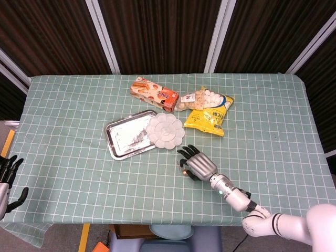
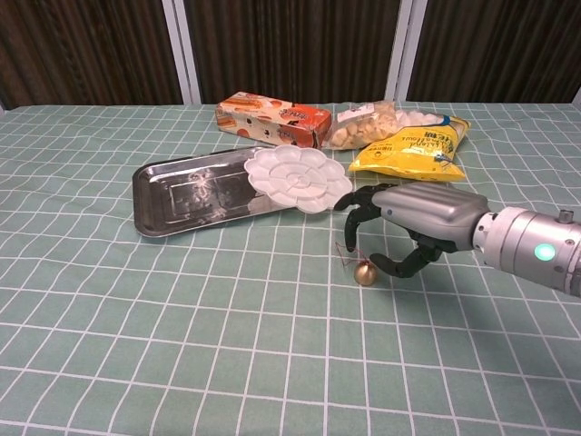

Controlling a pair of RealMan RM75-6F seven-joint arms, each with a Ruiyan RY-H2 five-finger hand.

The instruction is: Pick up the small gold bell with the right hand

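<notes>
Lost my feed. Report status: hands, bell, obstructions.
Right hand over the small gold bell, fingers opened away from it, not gripping. Bell on the green checked tablecloth. Left hand idle at table edge. White flower-shaped palette close behind, not blocking.

You worked at a staged lab tabletop, green checked tablecloth [image 1: 79, 105], dark slatted wall panels [image 1: 163, 31], snack packs laid out as props.
</notes>
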